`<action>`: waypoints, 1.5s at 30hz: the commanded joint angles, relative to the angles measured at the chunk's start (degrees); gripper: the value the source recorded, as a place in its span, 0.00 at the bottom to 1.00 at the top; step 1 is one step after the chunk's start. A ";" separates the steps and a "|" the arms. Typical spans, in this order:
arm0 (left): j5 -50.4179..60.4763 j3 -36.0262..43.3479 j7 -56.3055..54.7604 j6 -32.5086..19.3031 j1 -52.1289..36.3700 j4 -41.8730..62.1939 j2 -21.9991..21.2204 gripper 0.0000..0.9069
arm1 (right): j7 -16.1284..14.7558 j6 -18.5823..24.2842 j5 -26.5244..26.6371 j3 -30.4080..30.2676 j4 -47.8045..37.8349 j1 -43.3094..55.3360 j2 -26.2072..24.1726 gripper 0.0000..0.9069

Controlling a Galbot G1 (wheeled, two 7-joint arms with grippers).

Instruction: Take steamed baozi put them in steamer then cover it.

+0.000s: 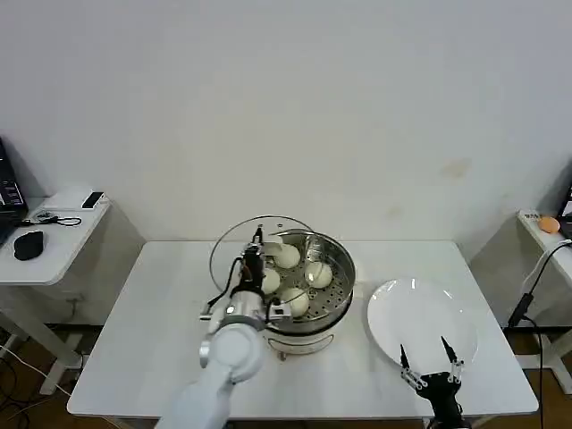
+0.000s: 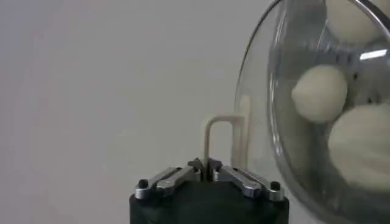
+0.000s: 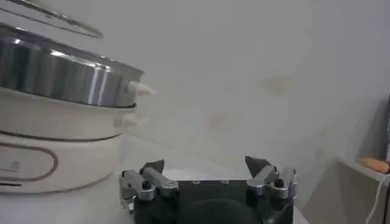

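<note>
Four buns (image 1: 296,273) sit inside the one steamer (image 1: 338,290), which stands on its white pot base near the middle of the white bench (image 1: 161,313); they lie close together, filling most of the perforated floor. One glass lid (image 1: 234,243) hangs tilted over the steamer's left and far rim, its left edge reaching out past the basket over bare bench. The left tool (image 1: 258,239) is pinched tight on the lid's cream handle (image 2: 220,143), and in the left wrist view the fingers (image 2: 173,178) meet at the foot of that handle, with three buns showing through the glass beside it. One white plate (image 1: 420,317) lies bare to the right of the steamer, apart from it by a narrow strip of bench. The right tool (image 1: 431,365) hovers at the near edge of that plate, close to the bench's near edge, its two fingers (image 3: 270,179) spread wide and holding nothing. The left half of the bench, from the steamer out to the left edge, offers broad open room, as does the far strip behind the plate. Two side tables stand off the bench, one on each side.
</note>
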 commanded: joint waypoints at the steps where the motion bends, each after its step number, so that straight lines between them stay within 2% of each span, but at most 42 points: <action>1: 5.70 3.45 2.98 0.39 -2.35 3.57 -6.55 0.00 | 0.06 0.20 -0.48 -0.14 -0.33 -0.03 0.25 1.00; 45: 8.36 4.87 2.64 -0.63 0.62 5.29 -7.54 0.00 | 0.21 0.74 -1.26 -2.04 -1.52 0.26 0.32 1.00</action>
